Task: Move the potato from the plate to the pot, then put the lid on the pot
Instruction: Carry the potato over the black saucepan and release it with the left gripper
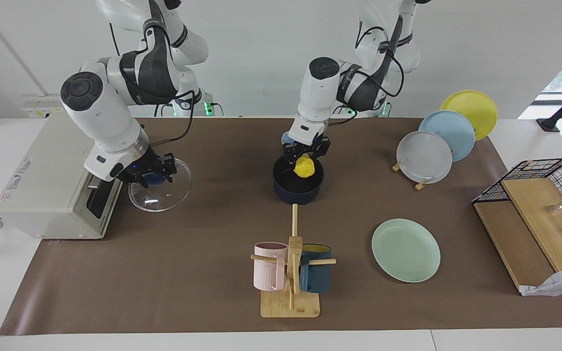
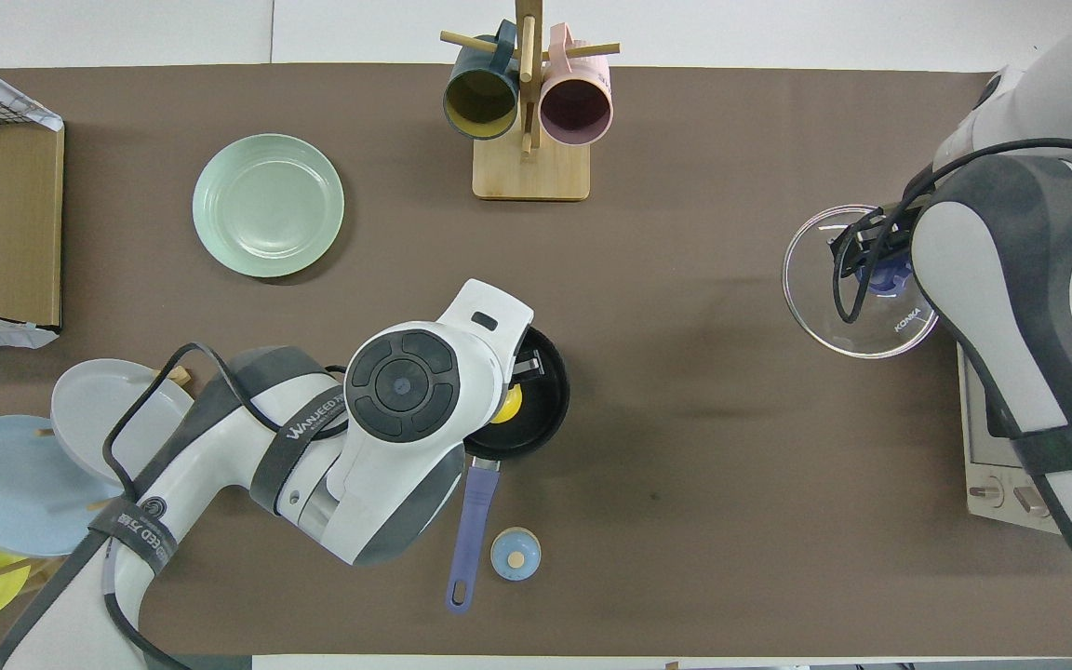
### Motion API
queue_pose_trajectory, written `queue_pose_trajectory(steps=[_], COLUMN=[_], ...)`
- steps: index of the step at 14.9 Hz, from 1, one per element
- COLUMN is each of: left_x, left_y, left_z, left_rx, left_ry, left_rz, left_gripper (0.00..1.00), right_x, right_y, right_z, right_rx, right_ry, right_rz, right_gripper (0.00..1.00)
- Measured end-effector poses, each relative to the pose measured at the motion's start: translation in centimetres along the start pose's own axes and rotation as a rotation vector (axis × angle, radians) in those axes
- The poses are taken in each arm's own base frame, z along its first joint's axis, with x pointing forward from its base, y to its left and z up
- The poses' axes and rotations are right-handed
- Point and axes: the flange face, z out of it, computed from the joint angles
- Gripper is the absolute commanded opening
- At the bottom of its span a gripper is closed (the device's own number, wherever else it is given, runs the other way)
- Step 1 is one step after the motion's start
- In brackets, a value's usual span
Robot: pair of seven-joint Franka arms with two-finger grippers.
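The left end effector (image 1: 305, 155) hangs over the small dark navy saucepan (image 1: 298, 187), fingers clamped on the glossy yellow lumpy potato (image 1: 304, 166), which sits just above the pan's black inside. The long blue handle (image 2: 469, 540) points back toward the robots. The right end effector (image 1: 150, 171) holds the round clear glass lid (image 1: 160, 185) up in the air toward its own end of the table (image 1: 203, 273), fingers pinching the blue knob (image 2: 885, 279). Farther out from the left end effector lies the pale mint-green plate (image 1: 406, 249), bare.
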Motion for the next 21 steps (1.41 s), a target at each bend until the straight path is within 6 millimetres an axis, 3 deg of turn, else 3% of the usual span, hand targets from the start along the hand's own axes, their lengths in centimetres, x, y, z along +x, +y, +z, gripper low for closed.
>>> queue_pose_trajectory(steps=[8, 13, 15, 21], left_x=[-1.9, -2.2, -2.7, -3.0], left_y=[0.3, 0.2, 0.2, 0.0], left_z=[5.2, 6.8, 7.4, 7.8], left_rx=[0.012, 0.021, 0.016, 0.016], left_ry=[-0.014, -0.022, -0.019, -0.019], left_rz=[0.025, 0.028, 0.034, 0.041], left_gripper=[0.0, 0.0, 0.49, 1.0], right_x=[0.2, 0.2, 0.2, 0.2], right_y=[-1.5, -1.5, -1.5, -1.6], right_z=[0.2, 0.2, 0.2, 0.2], right_rx=[-0.002, -0.002, -0.003, -0.003], right_ry=[-0.003, -0.003, -0.003, -0.002], right_rz=[-0.022, -0.006, 0.001, 0.001], right_gripper=[0.0, 0.0, 0.0, 0.0])
